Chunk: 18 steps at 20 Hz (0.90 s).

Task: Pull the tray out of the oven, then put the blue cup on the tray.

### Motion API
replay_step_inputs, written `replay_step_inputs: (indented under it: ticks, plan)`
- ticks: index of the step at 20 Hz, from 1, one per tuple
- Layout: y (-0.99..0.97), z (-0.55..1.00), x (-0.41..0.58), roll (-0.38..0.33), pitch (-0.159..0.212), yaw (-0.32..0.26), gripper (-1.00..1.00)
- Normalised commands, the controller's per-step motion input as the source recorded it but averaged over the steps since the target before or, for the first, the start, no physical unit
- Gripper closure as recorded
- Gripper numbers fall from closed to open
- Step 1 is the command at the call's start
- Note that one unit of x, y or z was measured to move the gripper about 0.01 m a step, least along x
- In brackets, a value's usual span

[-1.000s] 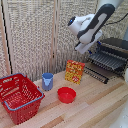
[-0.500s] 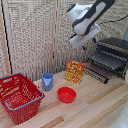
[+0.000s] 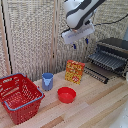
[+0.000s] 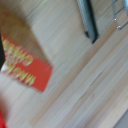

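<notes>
The end effector (image 3: 80, 43) hangs high above the tabletop (image 3: 95, 107), over a yellow and red box (image 3: 75, 71). Its two dark fingers (image 3: 75, 46) stand apart with nothing between them, so it seems open, though the picture is blurred. The oven (image 3: 113, 54) stands at the exterior view's right with its door (image 3: 96, 73) dropped down, and the tray (image 3: 108, 61) sticks out of the front above the door. The blue cup (image 3: 47, 80) stands upright on the tabletop, between the red basket (image 3: 19, 96) and the box, well apart from the oven. A red bowl (image 3: 66, 94) lies near the cup. In the wrist view the box (image 4: 25, 62) appears smeared on the wood.
</notes>
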Motion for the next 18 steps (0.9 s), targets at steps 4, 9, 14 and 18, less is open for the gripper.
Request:
replay_step_inputs:
  ticks: [4, 9, 14, 18]
  plan:
    - [0.66, 0.11, 0.025, 0.273, -0.085, -0.058, -1.0]
    - [0.71, 0.01, 0.008, 0.231, -0.094, -0.066, -1.0]
    - [0.77, -0.11, 0.0, 0.188, -0.091, -0.06, -1.0]
    - [0.79, -0.24, -0.022, 0.15, -0.045, -0.045, -1.0]
